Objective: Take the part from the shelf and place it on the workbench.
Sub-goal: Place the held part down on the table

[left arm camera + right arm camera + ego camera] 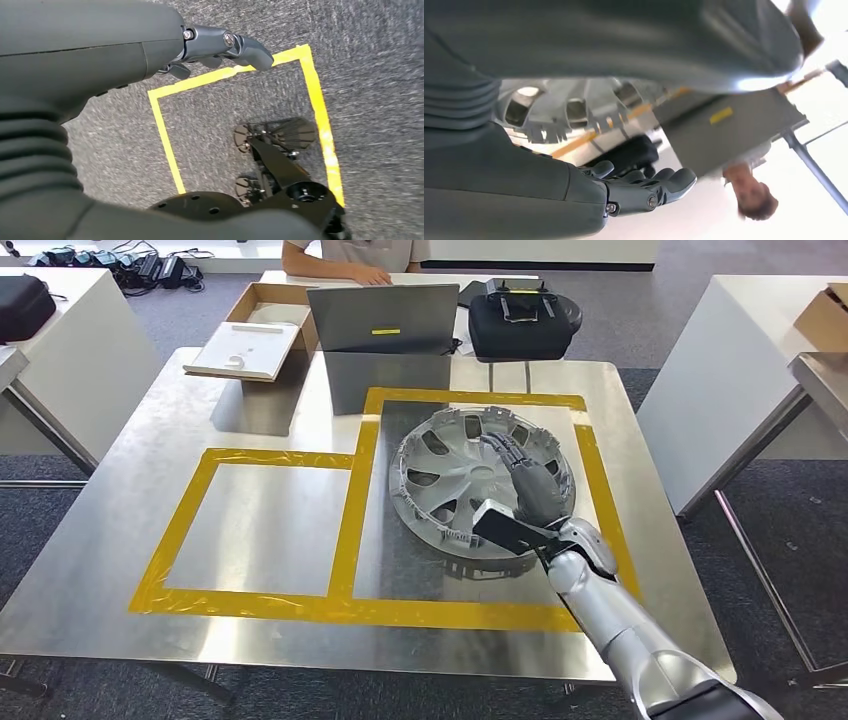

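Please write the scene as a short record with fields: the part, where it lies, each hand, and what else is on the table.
part: grey wheel cover, inner side up
place: on the metal workbench, inside the larger yellow tape frame, tilted, its near edge raised
right hand: lies on the wheel cover, fingers reaching toward its centre; it is open and does not grip
left hand: hangs over grey carpet marked with yellow tape, holds nothing, fingers extended
other things: open laptop, white tray on a cardboard box, black case
person: sits behind the laptop
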